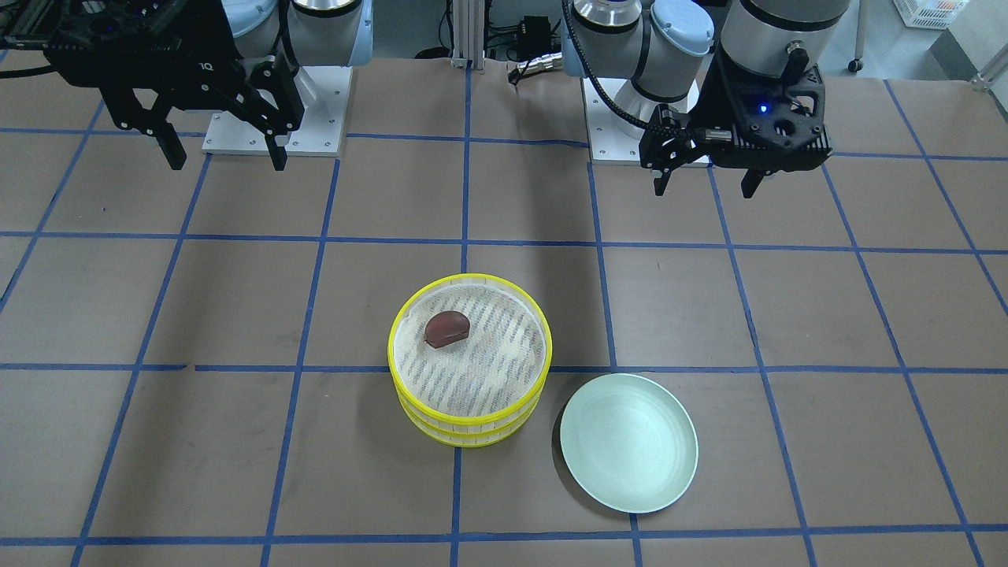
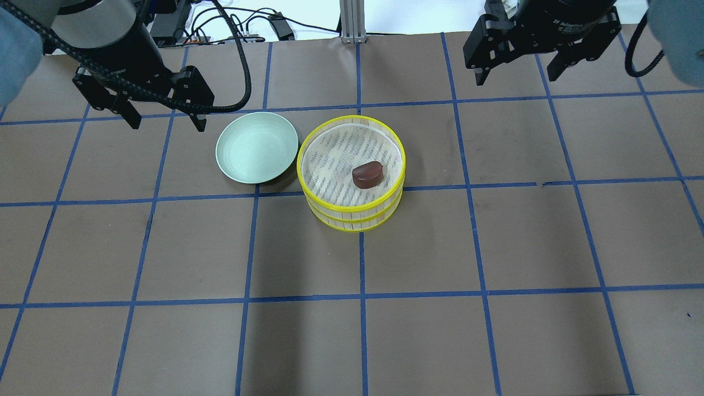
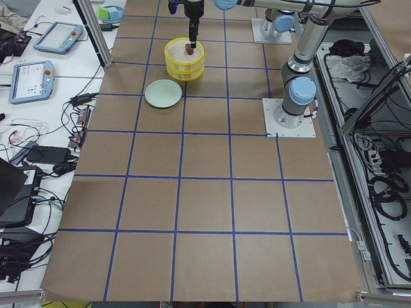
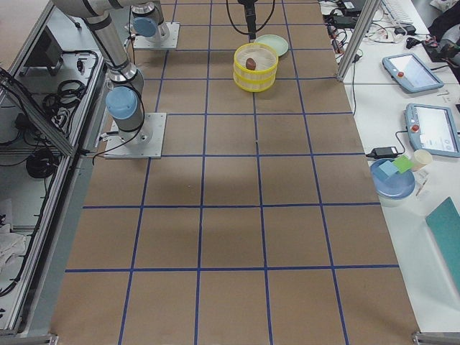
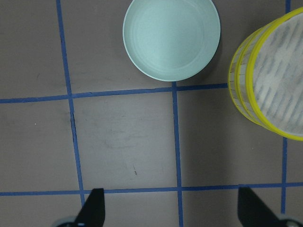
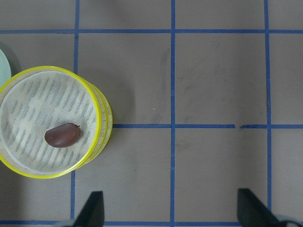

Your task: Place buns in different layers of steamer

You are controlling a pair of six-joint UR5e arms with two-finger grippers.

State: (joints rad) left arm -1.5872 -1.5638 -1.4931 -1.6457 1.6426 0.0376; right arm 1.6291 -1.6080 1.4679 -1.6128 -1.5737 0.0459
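Note:
The steamer [image 2: 352, 209] is a stack of yellow-rimmed mesh trays at mid-table. The dark reddish-brown bun [image 2: 368, 174] lies on the top layer's mesh, also seen in the front view [image 1: 446, 328] and right wrist view [image 6: 62, 135]. The cream-white bun shows in no view. My left gripper [image 2: 167, 125] is open and empty, raised beside the pale green plate. My right gripper [image 2: 516, 77] is open and empty, raised well off to the steamer's far right side. The left wrist view shows the steamer's wall [image 5: 239, 90] at its right edge.
An empty pale green plate [image 2: 257, 147] sits right beside the steamer on my left, nearly touching it; it fills the top of the left wrist view [image 5: 171, 38]. The brown table has blue tape grid lines. The arm bases stand at the table's robot side.

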